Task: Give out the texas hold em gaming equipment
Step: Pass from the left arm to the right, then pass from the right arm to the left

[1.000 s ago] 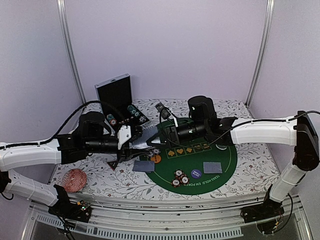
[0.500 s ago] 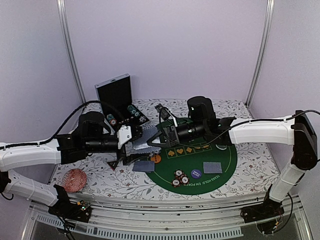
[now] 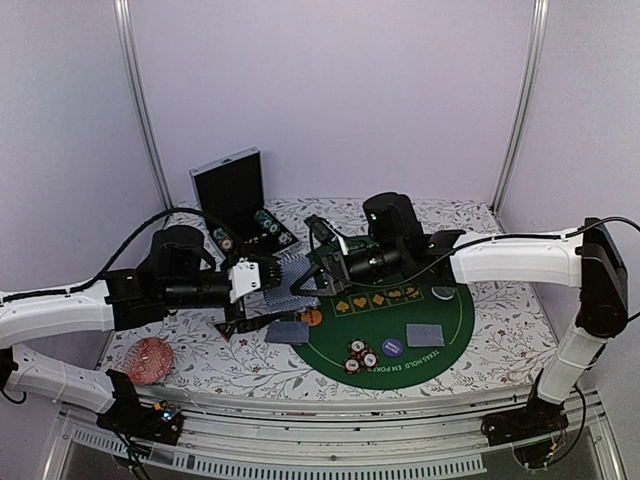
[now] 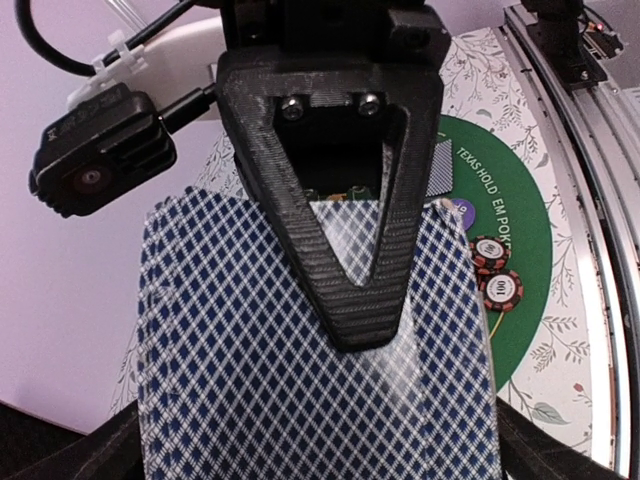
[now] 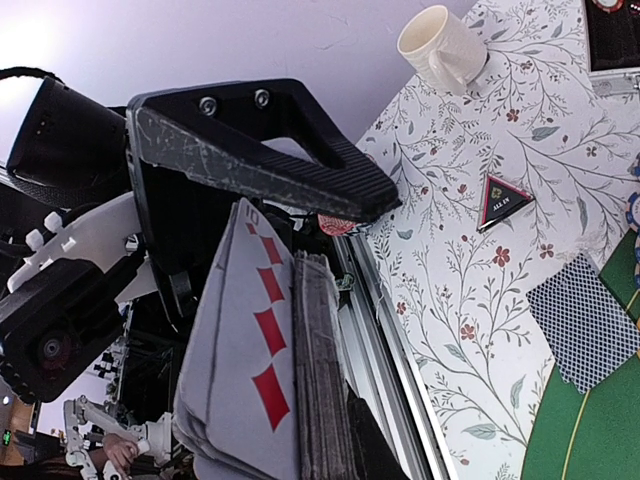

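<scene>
From the top camera, you see the right gripper clamped on the deck of playing cards (image 3: 288, 270), which it holds in the air above the left rim of the green felt mat (image 3: 445, 310). The left gripper is wide open at the deck's opposite side. On the mat lie a cluster of poker chips (image 3: 360, 354), a purple button (image 3: 392, 347), an orange button (image 3: 313, 317) and a face-down card (image 3: 424, 335). Behind the left arm stands an open black case (image 3: 230, 185). A red patterned round object (image 3: 152, 360) lies at the table's front left. In the left wrist view the deck's blue diamond backs fill the frame. A black triangular finger (image 4: 345, 200) of the right gripper lies across them, and the left gripper's own fingers are cut off at the bottom corners. In the right wrist view the deck shows edge-on, fronted by a red diamond card. Only one finger shows above it, but the right gripper is pinching the deck. Beyond lie a cream mug (image 5: 440, 45) and a black triangular marker (image 5: 503, 203).
</scene>
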`<state>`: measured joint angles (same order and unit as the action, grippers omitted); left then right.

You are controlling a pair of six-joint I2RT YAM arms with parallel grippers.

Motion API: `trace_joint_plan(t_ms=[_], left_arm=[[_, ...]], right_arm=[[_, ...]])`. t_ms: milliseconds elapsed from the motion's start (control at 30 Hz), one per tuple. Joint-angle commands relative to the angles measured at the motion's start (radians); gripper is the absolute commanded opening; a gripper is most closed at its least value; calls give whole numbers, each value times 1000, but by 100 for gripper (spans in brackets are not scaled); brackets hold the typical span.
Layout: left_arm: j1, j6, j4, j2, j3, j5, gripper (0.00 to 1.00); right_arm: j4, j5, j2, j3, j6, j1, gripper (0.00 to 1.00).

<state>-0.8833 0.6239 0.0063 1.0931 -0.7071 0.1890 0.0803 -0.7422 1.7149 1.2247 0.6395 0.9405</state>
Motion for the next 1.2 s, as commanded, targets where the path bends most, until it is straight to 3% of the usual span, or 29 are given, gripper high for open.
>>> trace_joint_plan(t_ms=[0,333,500,633,900,1167], left_arm=[[-4,28,-12,-13,-6,-39,98],[-8,3,-28,33,-26,-38,97],[-8,-7,-34,47,-33,-38,88],[-9,-16,-34,50,-38,-26,71],[-9,-32,-51,68,-50,-3,55],[-8,-32,-51,57,-43,21,49]], right_arm=[[-59,-8,29,44,-7,22,2],[-68,-19,70,89,1,41,2],[-52,-29,67,91,2,43,2],[-52,-36,72,90,5,44,4],[-11,-62,60,81,10,43,11],[12,-79,49,73,5,42,16]])
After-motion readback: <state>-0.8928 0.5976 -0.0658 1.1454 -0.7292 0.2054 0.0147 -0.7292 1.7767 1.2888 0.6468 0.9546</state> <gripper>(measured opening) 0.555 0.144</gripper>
